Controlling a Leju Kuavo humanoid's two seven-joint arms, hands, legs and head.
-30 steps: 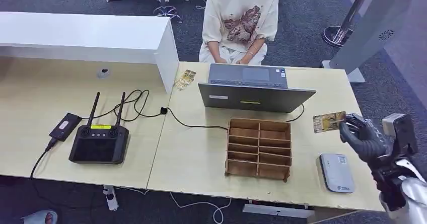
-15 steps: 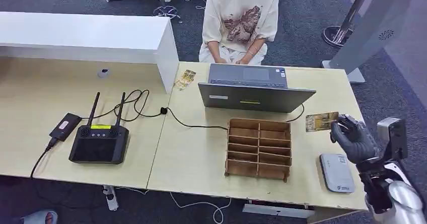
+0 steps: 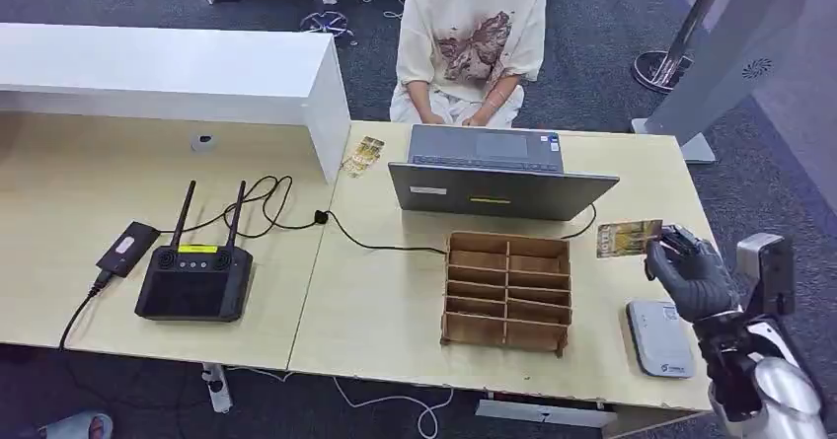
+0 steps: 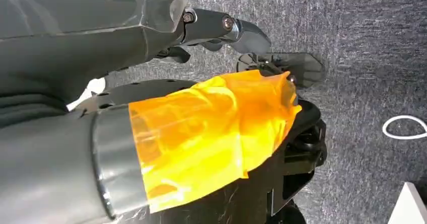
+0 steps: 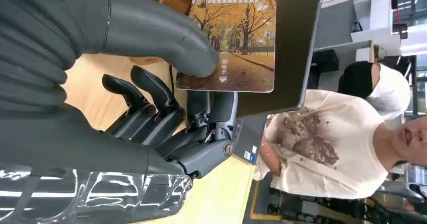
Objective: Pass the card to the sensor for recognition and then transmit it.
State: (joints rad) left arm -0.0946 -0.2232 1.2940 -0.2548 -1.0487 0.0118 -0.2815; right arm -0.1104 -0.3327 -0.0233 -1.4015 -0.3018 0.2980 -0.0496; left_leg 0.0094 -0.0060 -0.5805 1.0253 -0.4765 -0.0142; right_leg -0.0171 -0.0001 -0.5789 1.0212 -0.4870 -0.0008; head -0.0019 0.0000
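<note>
The left hand (image 4: 221, 30) hangs over the floor; whether its fingers are spread I cannot tell. In the last second the card (image 3: 628, 238), pinched by the right hand (image 3: 691, 273) and sticking out past its fingertips, has drifted toward the wooden organizer (image 3: 507, 290), away from the grey sensor (image 3: 660, 338) on the table, on the near side of the hand. That suggests scanning is done and the handover to the person (image 3: 472, 35) is starting.

The right arm comes up from the near right corner of the worktop (image 3: 395, 311), forearm raised over its edge. The right robot hand (image 3: 688, 273) is lifted above the worktop surface, thumb pressed on the face of the card (image 3: 628, 239), dark fingers behind it. The left robot hand (image 4: 221, 30) hangs low over grey carpet, fingers apart, gripping nothing
</note>
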